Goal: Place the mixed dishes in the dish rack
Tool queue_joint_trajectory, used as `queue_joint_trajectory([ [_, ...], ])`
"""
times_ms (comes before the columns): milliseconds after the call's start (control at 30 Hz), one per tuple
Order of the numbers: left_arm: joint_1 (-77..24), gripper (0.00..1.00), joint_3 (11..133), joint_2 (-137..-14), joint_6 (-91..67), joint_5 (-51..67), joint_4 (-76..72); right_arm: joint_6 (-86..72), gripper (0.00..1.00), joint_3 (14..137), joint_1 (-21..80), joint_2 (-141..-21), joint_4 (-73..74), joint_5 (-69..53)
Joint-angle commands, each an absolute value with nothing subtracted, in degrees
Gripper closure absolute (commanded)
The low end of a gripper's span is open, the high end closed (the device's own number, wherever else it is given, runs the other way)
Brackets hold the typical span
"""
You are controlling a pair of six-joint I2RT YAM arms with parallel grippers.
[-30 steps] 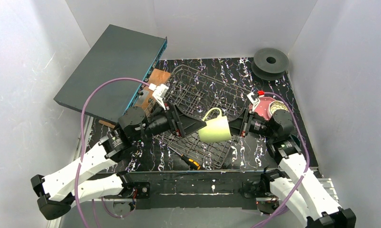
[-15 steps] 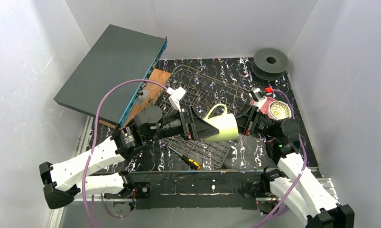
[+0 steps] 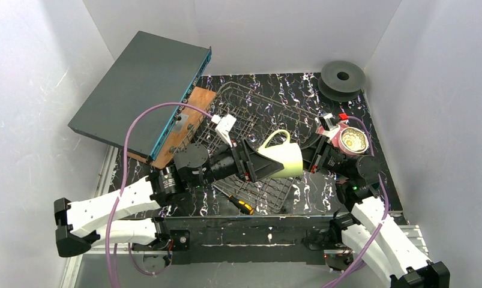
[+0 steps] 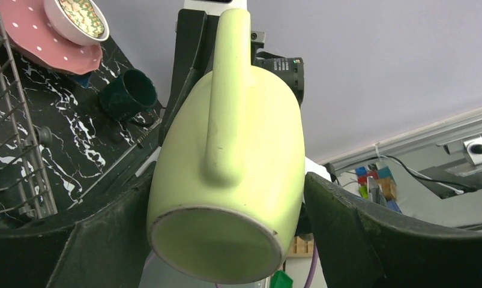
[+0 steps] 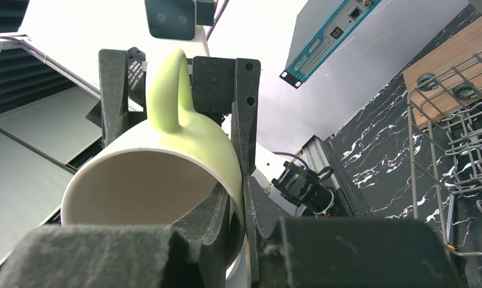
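Note:
The pale yellow-green mug (image 3: 281,161) hangs on its side above the front part of the dish rack (image 3: 256,111), handle up. My right gripper (image 3: 306,159) is shut on its rim, one finger inside and one outside, as the right wrist view shows (image 5: 241,210). My left gripper (image 3: 263,162) is open and straddles the mug's base (image 4: 226,240), with a small gap at its right finger (image 4: 352,234). A pink plate (image 3: 336,134) carrying a white bowl (image 3: 353,140) sits right of the rack. The dark green mug (image 4: 130,93) lies beside them.
A big dark grey box (image 3: 142,90) leans at the back left beside a wooden board (image 3: 187,120). A black spool (image 3: 343,77) sits at the back right. A yellow-and-black screwdriver (image 3: 238,203) lies at the rack's front edge.
My left arm has pushed right, bringing its fingers around the mug's base, and they have narrowed a little. The mug and right gripper have risen slightly.

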State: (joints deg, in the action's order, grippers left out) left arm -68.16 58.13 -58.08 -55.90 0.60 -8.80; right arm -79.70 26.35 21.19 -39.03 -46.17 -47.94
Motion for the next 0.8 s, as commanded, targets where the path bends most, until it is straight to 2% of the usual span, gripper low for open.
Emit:
queue_joint_trajectory([
  [0, -69.3, 0.16, 59.0, -58.1, -55.4, -3.2, -13.2, -80.6, 0.99, 26.4, 21.8, -37.8, -50.9, -44.7],
  [167, -69.5, 0.09, 59.3, -58.1, -55.9, -4.0, -11.3, -78.3, 0.99, 26.9, 22.1, -37.2, -47.9, -44.6],
  [300, -69.6, 0.10, 58.4, -57.8, -55.8, -4.9, -13.1, -78.1, 0.99, 26.7, 22.6, -37.3, -47.8, -44.6],
  [367, -69.7, 0.14, 58.4, -57.9, -55.4, -5.0, -13.7, -78.1, 0.99, 26.6, 22.7, -37.6, -48.2, -44.7],
  [467, -69.7, 0.32, 58.3, -57.8, -54.9, -5.3, -14.1, -77.9, 0.98, 26.1, 22.9, -37.4, -48.3, -44.5],
  [567, -69.7, 0.51, 57.4, -56.6, -54.1, -5.9, -14.7, -77.6, 0.93, 25.6, 23.0, -37.5, -48.0, -44.5],
  [700, -69.7, 0.68, 55.4, -54.7, -52.4, -6.1, -16.7, -76.9, 0.82, 24.8, 23.0, -37.4, -47.2, -44.4],
  [767, -69.7, 0.78, 54.7, -54.1, -52.2, -5.9, -17.4, -76.3, 0.71, 24.7, 23.1, -37.3, -46.3, -44.4],
])
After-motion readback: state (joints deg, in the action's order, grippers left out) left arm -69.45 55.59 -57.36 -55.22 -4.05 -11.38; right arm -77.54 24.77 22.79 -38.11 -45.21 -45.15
